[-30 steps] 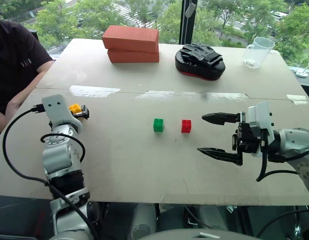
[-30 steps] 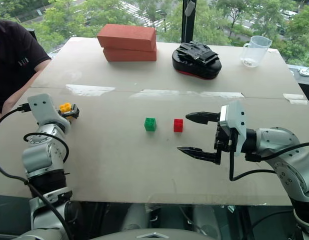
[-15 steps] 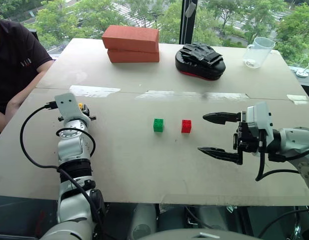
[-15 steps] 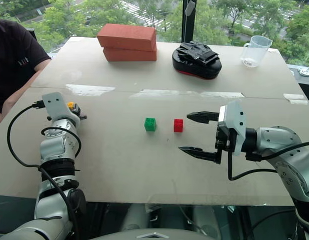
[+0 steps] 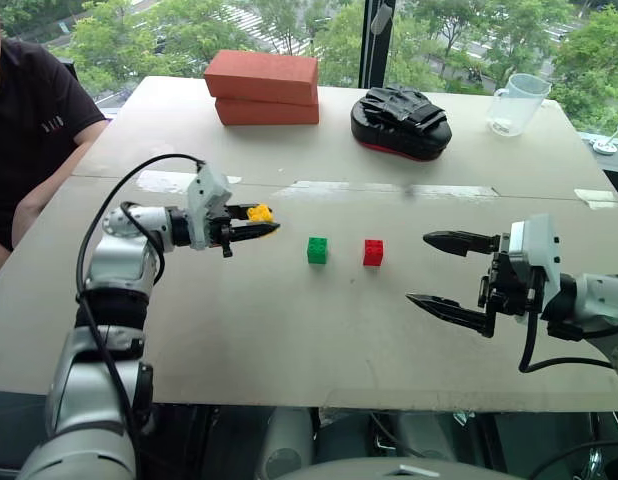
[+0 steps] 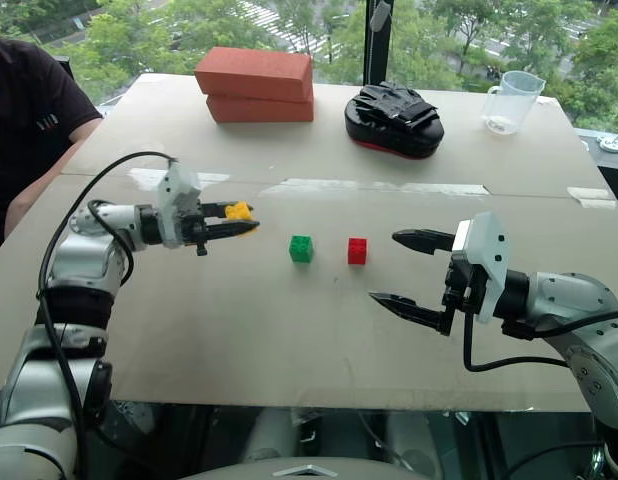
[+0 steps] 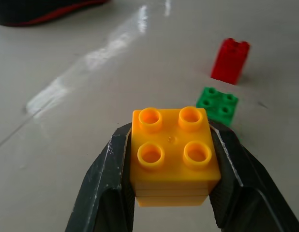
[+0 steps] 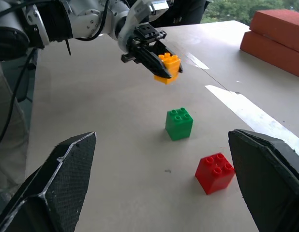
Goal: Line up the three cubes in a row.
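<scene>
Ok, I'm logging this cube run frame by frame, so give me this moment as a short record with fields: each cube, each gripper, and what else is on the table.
yellow cube: clamped in the left gripper, held above the table, studs up
green cube: on the table, upright
red cube: on the table beside the green cube, a gap between them
right gripper: open, empty, to the side of the red cube
row: not yet formed
other items: two stacked bricks, black pad, clear cup
</scene>
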